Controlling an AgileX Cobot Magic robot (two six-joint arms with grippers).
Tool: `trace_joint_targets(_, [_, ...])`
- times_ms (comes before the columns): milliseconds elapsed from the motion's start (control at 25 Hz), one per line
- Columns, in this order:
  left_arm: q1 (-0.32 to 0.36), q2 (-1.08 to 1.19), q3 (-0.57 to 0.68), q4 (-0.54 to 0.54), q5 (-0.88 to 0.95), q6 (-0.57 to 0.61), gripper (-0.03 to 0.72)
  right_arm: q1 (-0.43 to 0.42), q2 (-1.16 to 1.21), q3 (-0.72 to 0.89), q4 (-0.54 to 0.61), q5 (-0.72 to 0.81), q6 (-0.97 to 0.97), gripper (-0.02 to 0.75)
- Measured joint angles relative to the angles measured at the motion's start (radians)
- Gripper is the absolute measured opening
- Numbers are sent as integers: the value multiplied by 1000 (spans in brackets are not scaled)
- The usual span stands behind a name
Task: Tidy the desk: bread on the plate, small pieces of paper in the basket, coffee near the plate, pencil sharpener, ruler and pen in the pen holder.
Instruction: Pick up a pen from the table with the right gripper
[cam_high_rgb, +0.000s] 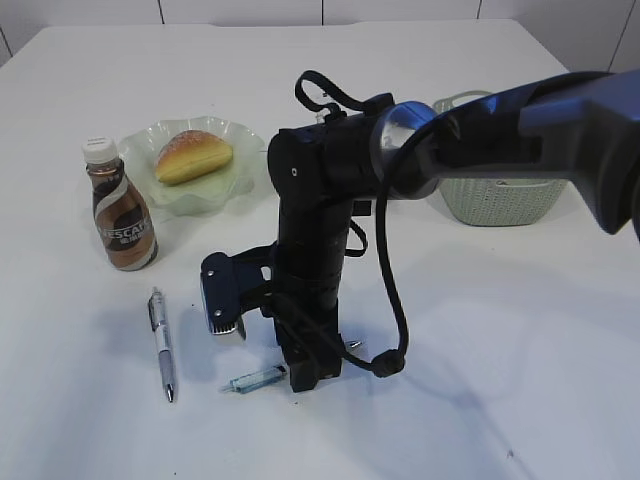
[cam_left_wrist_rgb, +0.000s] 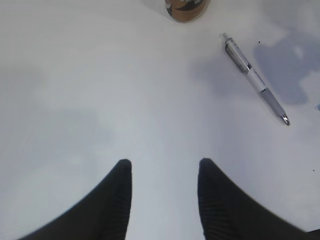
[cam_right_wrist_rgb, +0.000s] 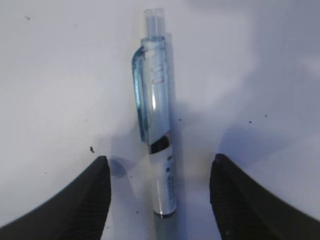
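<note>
1. I have the right gripper (cam_right_wrist_rgb: 160, 200) low over the white tabletop (cam_high_rgb: 520, 330), in the lower middle of the exterior frame. Its two black fingers (cam_right_wrist_rgb: 85, 200) stand well apart and hold nothing.

2. The thing I am after is the pale blue translucent plastic pen with a clip (cam_right_wrist_rgb: 156, 115). In the right wrist view it lies flat, running up the middle of the frame. Its lower barrel sits between the fingers, with clear table on both sides. In the exterior view its clip end pokes out left of the gripper and its writing tip to the right, at the bottom centre.

3. To do this well, I judge I should lower straight until the fingertips are just off the table, keeping the barrel centred. The pen is round and light, so a lopsided close could roll or flick it away.

4. I would close slowly and squarely across the barrel, below the clip. Then lift a little and check it hangs steady before carrying it off.

5. The left gripper (cam_left_wrist_rgb: 162, 200) hovers over bare table with its dark fingers (cam_left_wrist_rgb: 112, 200) partly open and empty. A second silver and white click pen (cam_left_wrist_rgb: 255, 79) lies at the upper right of its view.

6. The yellow bread roll (cam_high_rgb: 192, 155) already rests on the pale green glass plate (cam_high_rgb: 240, 180) in the upper left. The brown Nescafe coffee bottle with a white cap (cam_high_rgb: 120, 210) stands just beside it. The light green woven basket (cam_high_rgb: 500, 200) sits at the right. I see no pen holder in any view.
</note>
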Motion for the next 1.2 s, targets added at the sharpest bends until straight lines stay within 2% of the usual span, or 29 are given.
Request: trace_joint_targets(1200, [0, 0, 0, 1, 0, 0, 300, 0, 9, -2, -5, 17, 9, 492])
